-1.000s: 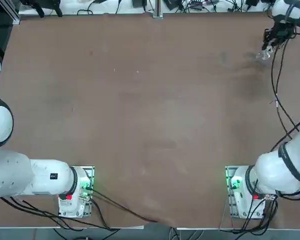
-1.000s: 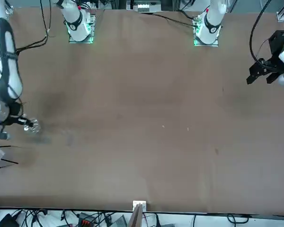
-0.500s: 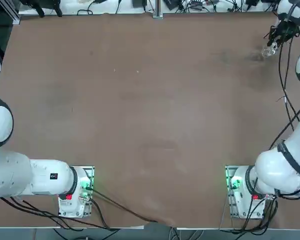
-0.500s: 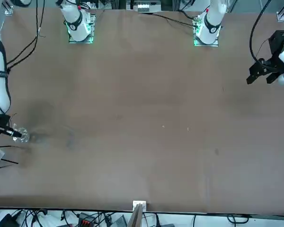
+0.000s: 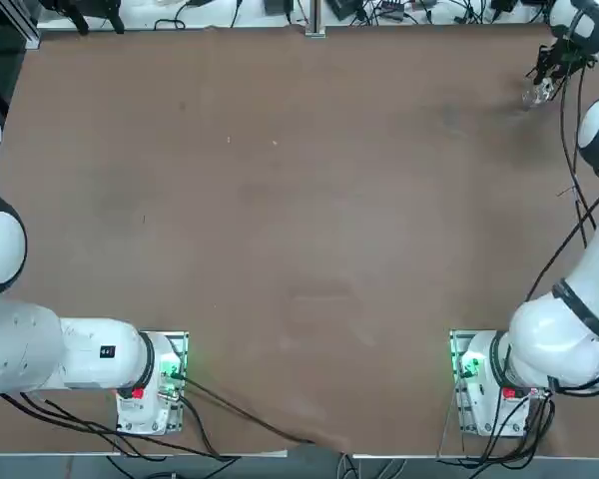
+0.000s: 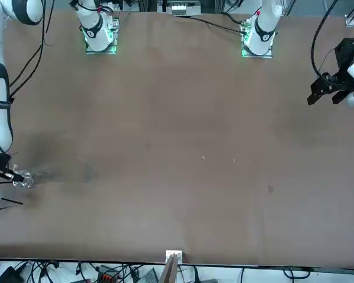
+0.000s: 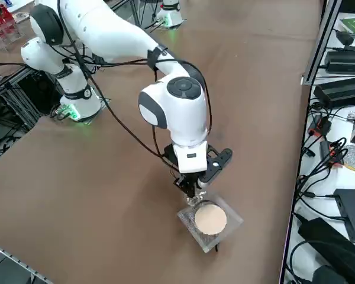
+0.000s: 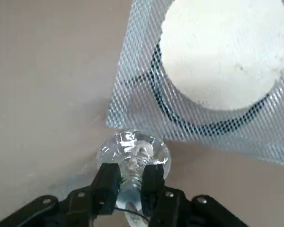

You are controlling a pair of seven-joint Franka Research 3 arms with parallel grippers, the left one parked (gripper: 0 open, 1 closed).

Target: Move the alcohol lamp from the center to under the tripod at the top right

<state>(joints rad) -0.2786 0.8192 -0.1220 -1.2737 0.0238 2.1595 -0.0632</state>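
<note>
The alcohol lamp is a small clear glass bottle, and my right gripper is shut on its neck. In the top view the lamp hangs at the table's far right corner below the gripper. The tripod has a white round disc on a wire mesh, and it stands just beyond the lamp, which is close to the mesh's edge. In the right side view the gripper points down right beside the tripod and the lamp's clear glass shows below its fingers. From the front, the lamp is next to the tripod's dark legs.
The tripod stands close to the table's right edge. Beyond that edge lie black cables and power supplies. My own black cable hangs along the arm. The parked left arm's gripper stays at the opposite side.
My right gripper has carried the lamp farther toward the table's far right corner, closer to the tripod. Its grip on the lamp has stayed the same.
</note>
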